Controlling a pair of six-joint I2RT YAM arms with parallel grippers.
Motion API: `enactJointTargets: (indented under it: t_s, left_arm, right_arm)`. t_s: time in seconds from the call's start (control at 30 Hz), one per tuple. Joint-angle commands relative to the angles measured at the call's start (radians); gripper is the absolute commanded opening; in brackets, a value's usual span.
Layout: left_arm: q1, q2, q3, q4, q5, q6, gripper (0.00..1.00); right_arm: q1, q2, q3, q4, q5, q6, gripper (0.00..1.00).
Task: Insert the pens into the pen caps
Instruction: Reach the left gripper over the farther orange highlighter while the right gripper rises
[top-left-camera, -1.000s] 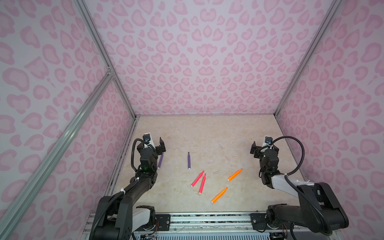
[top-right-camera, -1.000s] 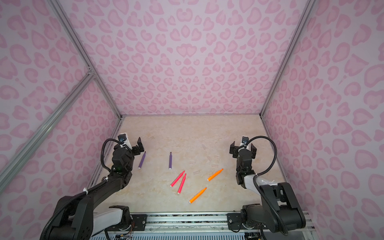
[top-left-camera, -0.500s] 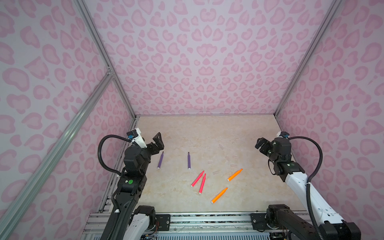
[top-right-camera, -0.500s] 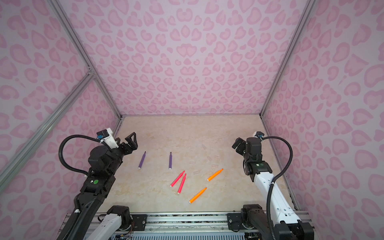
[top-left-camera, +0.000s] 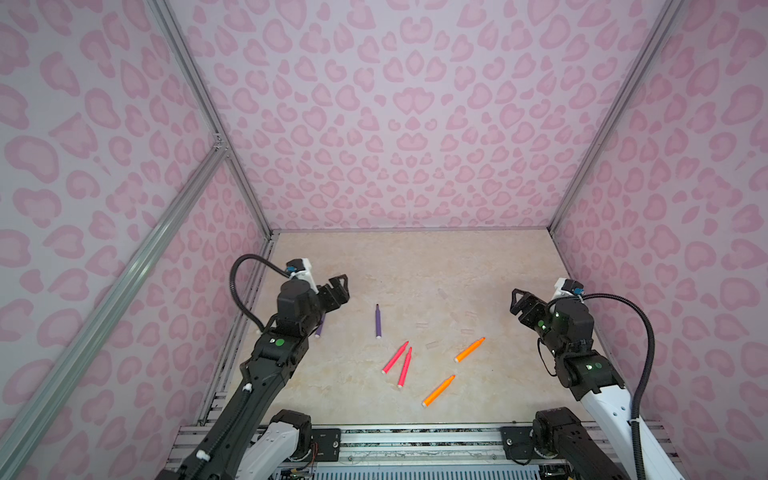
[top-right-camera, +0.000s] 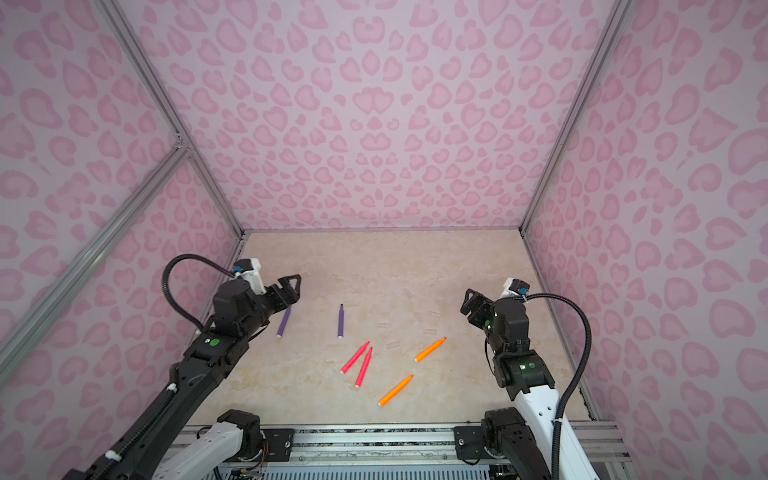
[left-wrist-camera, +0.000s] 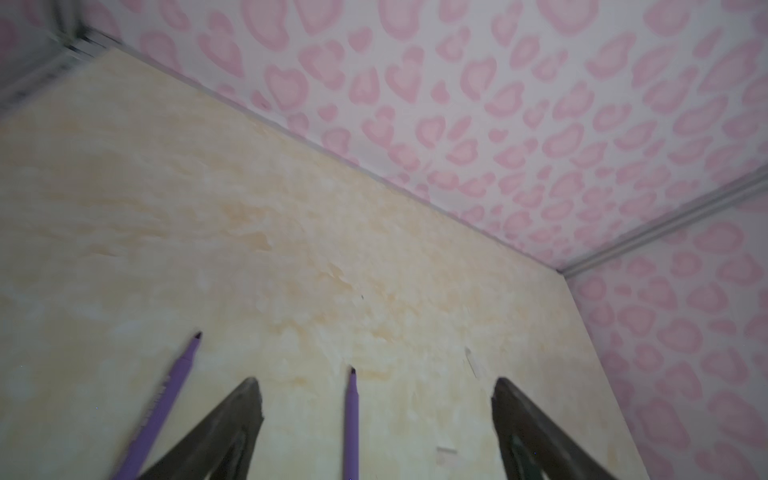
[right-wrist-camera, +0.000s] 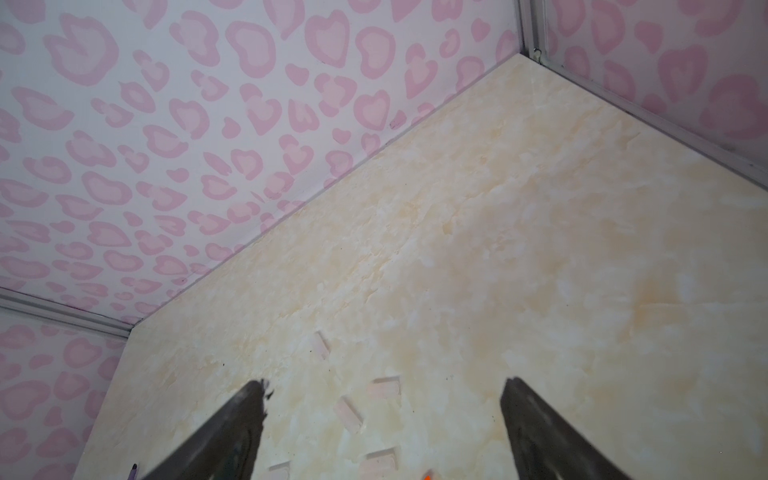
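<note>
- The left gripper (top-left-camera: 338, 291) hangs above the bench (top-left-camera: 415, 257), its jaws spread wide with nothing between them.
- A purple pen (top-right-camera: 284, 322) lies flat on the bench just under this gripper, its tip end partly hidden by the gripper in both top views.
- The second purple pen (top-left-camera: 378, 321) lies beside the left gripper, on the side toward the right gripper (top-left-camera: 519, 301). In the left wrist view it shows through the gap between the fingers (left-wrist-camera: 245, 415).
- The right gripper also hangs clear of the bench, jaws wide and empty.
- Clear pen caps (right-wrist-camera: 386, 386) lie scattered on the bench ahead of the right gripper. The right wrist view shows perhaps five, but they are faint, so the count is unsure.
- Two pink-red pens (top-left-camera: 395, 357) lie close together about midway between the grippers.
- Two orange pens (top-left-camera: 469, 350) lie nearer the right gripper, apart from each other.
</note>
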Motion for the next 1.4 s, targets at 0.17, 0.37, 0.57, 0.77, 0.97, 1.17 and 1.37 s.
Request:
enactJointTargets:
  t_s: [0.17,0.37,0.57,0.77,0.97,1.17,1.37]
  left_arm:
    - [-0.493,0.295,0.108,0.033,-0.228,0.288,0.77]
    - [-0.663,0.508,0.26,-0.032,-0.104,0.43,0.68]
    - [-0.701,0.621,0.317,-0.041,0.068,0.435,0.68]
    - [-0.763,0.8,0.469,-0.18,0.004,0.459,0.64]
    - [-0.787,0.933,0.575,-0.266,-0.059,0.452,0.6]
    - [-0.787,1.022,0.664,-0.348,-0.115,0.434,0.58]
    - [-0.787,1.073,0.715,-0.368,-0.112,0.424,0.59]
  right_arm:
    - [0.078,0.137,0.062,-0.082,0.09,0.014,0.84]
    - [0.081,0.177,0.064,-0.084,0.125,0.004,0.82]
    - [0.068,0.187,0.064,-0.102,0.164,0.004,0.78]
    - [0.063,0.2,0.065,-0.097,0.138,0.011,0.76]
    - [0.062,0.192,0.063,-0.102,0.146,0.009,0.76]
    - [0.061,0.185,0.062,-0.106,0.15,0.004,0.76]
    - [0.06,0.185,0.058,-0.099,0.152,0.003,0.76]
